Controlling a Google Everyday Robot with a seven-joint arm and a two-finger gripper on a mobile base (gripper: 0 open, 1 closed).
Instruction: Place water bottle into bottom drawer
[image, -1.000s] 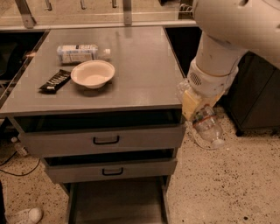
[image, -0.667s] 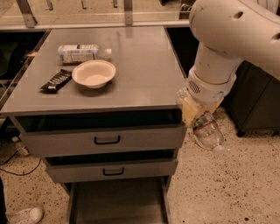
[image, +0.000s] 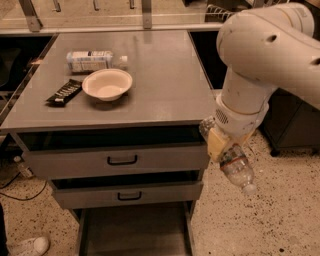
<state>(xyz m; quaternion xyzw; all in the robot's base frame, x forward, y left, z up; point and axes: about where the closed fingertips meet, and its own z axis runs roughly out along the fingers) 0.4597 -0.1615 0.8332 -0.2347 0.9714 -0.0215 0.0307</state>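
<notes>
Holding: the gripper (image: 222, 150) has the water bottle (image: 236, 167) in the air, off the right edge of the tabletop (image: 165, 75) and below its front right corner.
Fingers: closed around the bottle's upper body; one yellowish finger (image: 216, 143) lies flat against the clear plastic.
Water bottle: tilted, white cap pointing down and to the right, red label band just under the finger; it touches nothing but the gripper and hangs above the speckled floor (image: 280, 220).
Arm: white, coming in from the upper right, wrist pointed down beside the drawer stack.
Bottom drawer: (image: 135, 230) pulled out under the front edge, dark floor showing between its side rails; it sits to the left of the bottle and lower.
Upper drawers: two grey fronts with black handles, top (image: 122, 160) and middle (image: 129, 196).
Tabletop, left half: white bowl (image: 107, 83) upright; white-labelled bottle (image: 92, 60) lying on its side behind it; black packet (image: 65, 92) near the left edge, beside the bowl.
Floor, bottom left: a white shoe (image: 30, 246).
</notes>
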